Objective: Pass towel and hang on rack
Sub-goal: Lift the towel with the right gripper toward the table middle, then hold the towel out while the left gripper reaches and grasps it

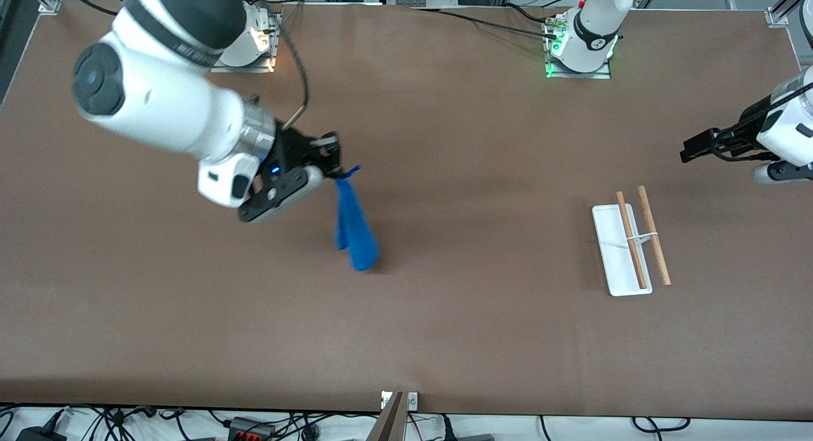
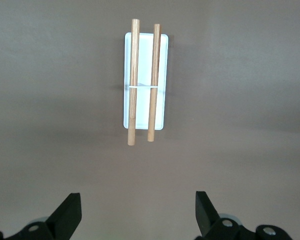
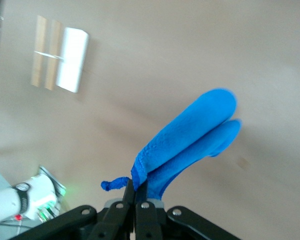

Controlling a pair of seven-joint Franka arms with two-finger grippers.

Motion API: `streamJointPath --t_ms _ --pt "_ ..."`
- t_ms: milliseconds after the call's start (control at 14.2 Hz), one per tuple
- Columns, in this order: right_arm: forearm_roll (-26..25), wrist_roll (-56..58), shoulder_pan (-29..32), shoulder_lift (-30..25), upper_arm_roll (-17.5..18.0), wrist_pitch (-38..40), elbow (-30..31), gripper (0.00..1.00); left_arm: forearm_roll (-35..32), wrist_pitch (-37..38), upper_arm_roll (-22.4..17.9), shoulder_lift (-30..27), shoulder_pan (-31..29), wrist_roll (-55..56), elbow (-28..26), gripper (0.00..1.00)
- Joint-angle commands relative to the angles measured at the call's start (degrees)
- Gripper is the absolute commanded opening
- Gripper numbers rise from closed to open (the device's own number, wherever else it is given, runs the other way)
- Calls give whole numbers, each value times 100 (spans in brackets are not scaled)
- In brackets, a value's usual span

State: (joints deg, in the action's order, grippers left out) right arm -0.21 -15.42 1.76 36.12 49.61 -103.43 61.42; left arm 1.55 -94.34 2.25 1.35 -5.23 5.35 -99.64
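The royal-blue towel (image 1: pixel 354 228) hangs in a folded bundle from my right gripper (image 1: pixel 335 164), which is shut on its top edge above the table, toward the right arm's end. In the right wrist view the towel (image 3: pixel 190 142) dangles from the closed gripper (image 3: pixel 135 187). The rack (image 1: pixel 631 243), a white tray base with two wooden rods, stands on the table toward the left arm's end. My left gripper (image 1: pixel 691 147) is open and empty, up in the air near that end. In the left wrist view the rack (image 2: pixel 144 82) lies ahead of the open gripper (image 2: pixel 138 215).
The brown table (image 1: pixel 444 326) holds nothing else. The arm bases (image 1: pixel 581 47) stand along the edge farthest from the front camera. Cables and power strips (image 1: pixel 254 428) lie off the table's near edge.
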Motion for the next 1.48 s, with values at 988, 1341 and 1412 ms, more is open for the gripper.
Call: streamJointPath --t_ms 988,1341,1412 --pt "-137 -594 -2197 404 -549 -3085 -51 0 3391 -1244 223 1376 136 -8728 104 100" --pt "-163 -594 -2373 510 -645 -3630 106 0 5132 -1621 223 1886 136 -11438 -624 100" --pt "-215 -594 -2373 510 -646 -3797 203 0 5519 -1761 232 1922 163 -11825 -844 100"
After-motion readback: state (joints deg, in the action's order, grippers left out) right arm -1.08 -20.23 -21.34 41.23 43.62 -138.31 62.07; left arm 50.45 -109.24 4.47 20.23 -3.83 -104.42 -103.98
